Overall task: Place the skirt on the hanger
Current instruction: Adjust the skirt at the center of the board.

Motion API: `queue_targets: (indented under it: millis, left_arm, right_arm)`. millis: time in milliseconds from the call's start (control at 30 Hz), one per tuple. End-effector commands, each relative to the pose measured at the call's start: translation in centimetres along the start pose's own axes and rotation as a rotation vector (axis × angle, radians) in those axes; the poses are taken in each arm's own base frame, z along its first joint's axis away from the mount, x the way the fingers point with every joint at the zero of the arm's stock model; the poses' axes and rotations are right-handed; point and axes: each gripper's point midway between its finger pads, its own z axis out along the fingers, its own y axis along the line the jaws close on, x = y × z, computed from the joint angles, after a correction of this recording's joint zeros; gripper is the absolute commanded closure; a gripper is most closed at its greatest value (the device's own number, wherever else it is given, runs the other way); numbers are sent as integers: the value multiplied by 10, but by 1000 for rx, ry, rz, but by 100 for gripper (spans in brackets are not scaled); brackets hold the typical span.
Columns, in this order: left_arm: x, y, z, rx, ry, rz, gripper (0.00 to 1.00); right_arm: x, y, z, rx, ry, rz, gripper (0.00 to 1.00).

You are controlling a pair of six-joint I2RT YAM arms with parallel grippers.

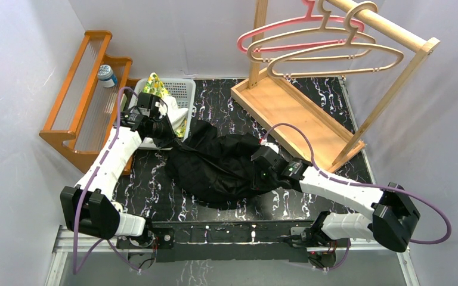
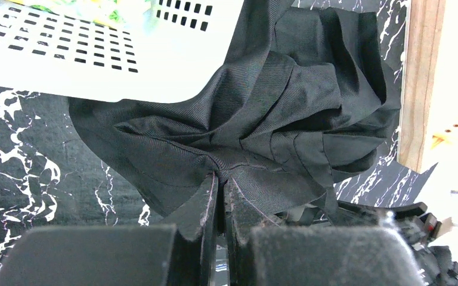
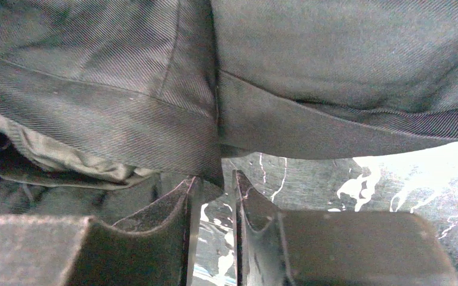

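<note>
- The skirt (image 1: 217,167) lies crumpled on the table (image 1: 155,185), one end touching the near right corner of the white basket (image 1: 191,95) and the rest spread away from it towards the near edge.
- The left gripper (image 2: 221,182) is clenched on a fold of the skirt just beside the basket's near wall.
- The right gripper (image 3: 213,177) sits at the skirt's end far from the basket. Its jaws stand nearly together with a slit between them, and a stitched band of cloth reaches their tips. I cannot tell whether it is pinched.
- Risk: if the right side holds only that band's edge, or nothing, a lift would likely leave the skirt hanging from the left grip alone and bunched.
- Risk: cloth pulled upward beside the basket could catch its corner and drag or tip it.
- Risk: the hangers (image 1: 310,56) hang on a rail well apart from the basket, on the far right. A thin pinch may slip during so long a carry.
- The skirt's long axis runs diagonally from the basket's corner towards the near right.
- The folds hide which end is the waist.
</note>
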Motion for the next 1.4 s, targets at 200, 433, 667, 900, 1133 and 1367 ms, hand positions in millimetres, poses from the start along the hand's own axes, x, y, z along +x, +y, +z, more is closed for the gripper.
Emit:
queue_targets:
  millis: [200,433,667,900,1133,1367]
  left_arm:
    - [-1,-7,-10,48,-17,-6,100]
    - [-10,-14,-44,64,-107,-20,100]
    - [-15,-12,-94,26,-195,-29,100]
    - [-26,-28,-182,77,-360,9,100]
    - [-40,-85,-274,375,-567,59,100]
    - [-33,-77,-275,335,-532,9,100]
  right_arm:
    - [23,16,17,-130,105,-100,62]
    - [-31,38,3,-115,-75,-106,100]
    - [-74,34,-69,4,-166,-131,100]
    - [-115,63,-194,-212,-377,-190,100]
    - [-150,98,-304,-480,-637,-231,100]
    - [-147,90,-292,-417,-596,-239,100]
